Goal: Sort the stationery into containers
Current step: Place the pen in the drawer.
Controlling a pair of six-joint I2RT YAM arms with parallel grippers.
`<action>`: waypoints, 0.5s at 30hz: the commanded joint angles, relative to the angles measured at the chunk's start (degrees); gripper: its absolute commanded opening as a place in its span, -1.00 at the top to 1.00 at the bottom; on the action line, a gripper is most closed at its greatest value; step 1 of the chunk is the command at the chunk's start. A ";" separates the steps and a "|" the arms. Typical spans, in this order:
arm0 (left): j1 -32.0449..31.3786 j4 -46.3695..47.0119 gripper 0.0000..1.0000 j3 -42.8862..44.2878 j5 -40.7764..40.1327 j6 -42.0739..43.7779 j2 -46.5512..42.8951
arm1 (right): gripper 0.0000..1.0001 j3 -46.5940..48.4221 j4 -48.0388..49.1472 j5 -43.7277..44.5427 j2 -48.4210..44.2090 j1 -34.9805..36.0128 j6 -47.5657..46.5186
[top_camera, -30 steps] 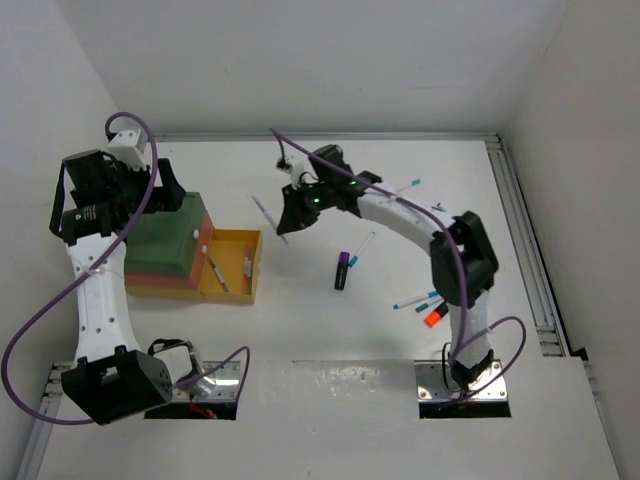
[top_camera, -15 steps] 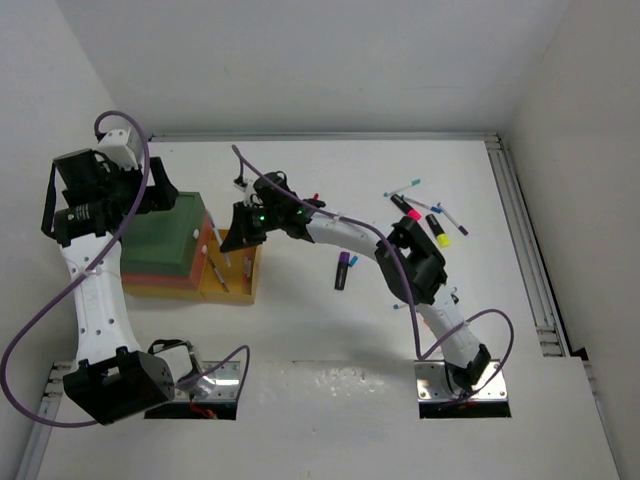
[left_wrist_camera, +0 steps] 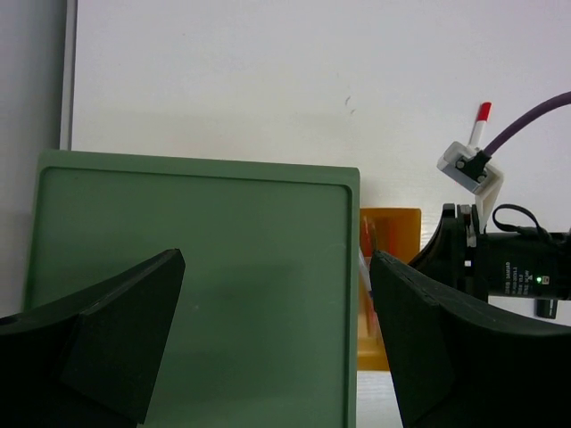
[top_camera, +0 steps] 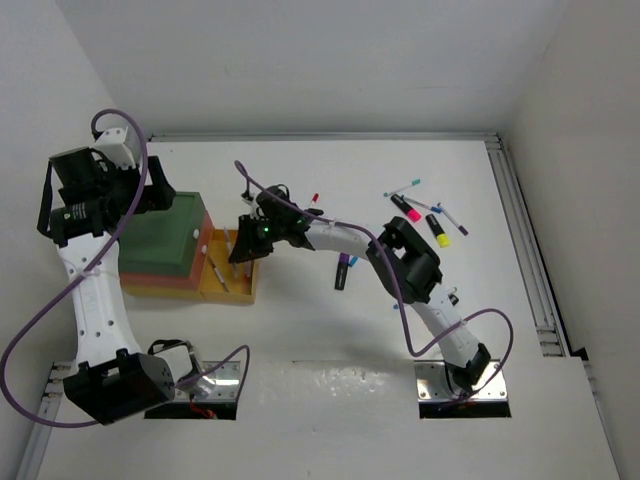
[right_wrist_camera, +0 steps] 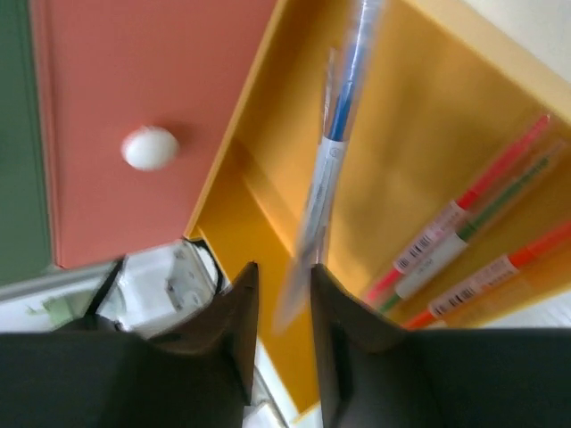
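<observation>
My right gripper (top_camera: pixel 243 247) hangs over the yellow tray (top_camera: pixel 226 296), jaws a little apart (right_wrist_camera: pixel 284 267). A thin blue-and-white pen (right_wrist_camera: pixel 330 169) stands blurred between them, tip down into the yellow tray (right_wrist_camera: pixel 419 152). Other pens (right_wrist_camera: pixel 464 223) with pink, green and orange ends lie in that tray. My left gripper (top_camera: pixel 158 196) is open above the dark green tray (left_wrist_camera: pixel 196 285), its fingers wide apart (left_wrist_camera: pixel 277 259) and empty. The green tray (top_camera: pixel 165 240) sits on the red-orange tray (top_camera: pixel 150 282).
Loose stationery lies on the white table: a purple highlighter (top_camera: pixel 342 270), a red-capped pen (top_camera: pixel 313 200), and a group at the back right with a pink highlighter (top_camera: pixel 410 210), a yellow highlighter (top_camera: pixel 438 230) and thin pens. Walls close in left and right.
The right arm swung left from the table's middle to the yellow tray with the pen. Its jaws have parted and the pen now blurs between them. The left arm barely moved.
</observation>
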 commanded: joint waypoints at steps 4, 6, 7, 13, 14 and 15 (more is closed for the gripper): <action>0.59 -1.47 -0.83 4.46 -0.90 0.94 -1.23 | 0.02 -1.16 -1.53 -2.46 -5.52 0.56 -2.22; 0.59 -1.65 -0.83 4.81 -0.90 0.94 -1.49 | 0.01 -0.81 -3.28 -2.90 -8.06 0.65 -3.10; 0.59 -1.74 -0.83 5.07 -0.90 0.85 -1.49 | 0.01 -0.54 -4.07 -2.90 -8.86 0.22 -3.36; 0.24 -3.85 -0.74 5.43 -2.66 3.49 -2.72 | 0.36 -7.38 -3.12 -2.55 -19.31 -3.39 -5.47; 0.24 -4.11 -0.72 5.25 -3.44 4.01 -2.90 | 0.52 -8.62 -3.12 -1.85 -20.54 -4.09 -6.95; 0.24 -4.98 -0.69 5.34 -3.71 4.37 -2.99 | 0.60 -9.59 -3.64 -1.32 -22.29 -5.31 -7.93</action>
